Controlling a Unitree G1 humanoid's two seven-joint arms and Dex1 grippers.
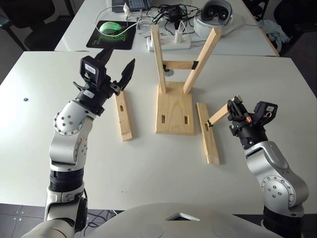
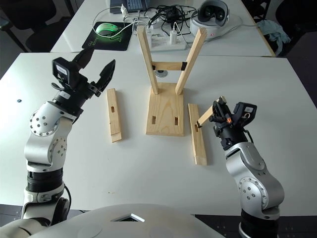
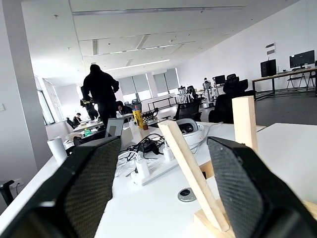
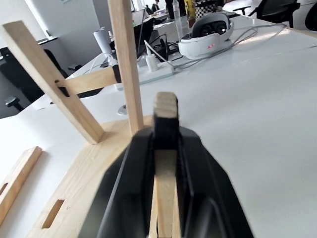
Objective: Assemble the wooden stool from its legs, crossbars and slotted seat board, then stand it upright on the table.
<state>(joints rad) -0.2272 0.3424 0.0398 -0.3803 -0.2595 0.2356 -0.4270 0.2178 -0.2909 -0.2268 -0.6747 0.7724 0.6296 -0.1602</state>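
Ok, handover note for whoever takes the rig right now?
Left gripper: open, empty, raised over the left loose leg.
Right gripper: shut on a crossbar, free end at the right loose leg's slot; seating unclear.
Seat board flat mid-table.
Done: two legs with a fitted crossbar stand at its far end.
Left: join the second leg pair, fit the near slots, stand the stool upright.

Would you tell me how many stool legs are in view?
4. Two legs stand in the board; one lies flat left of it, one right of it. None seems hidden.
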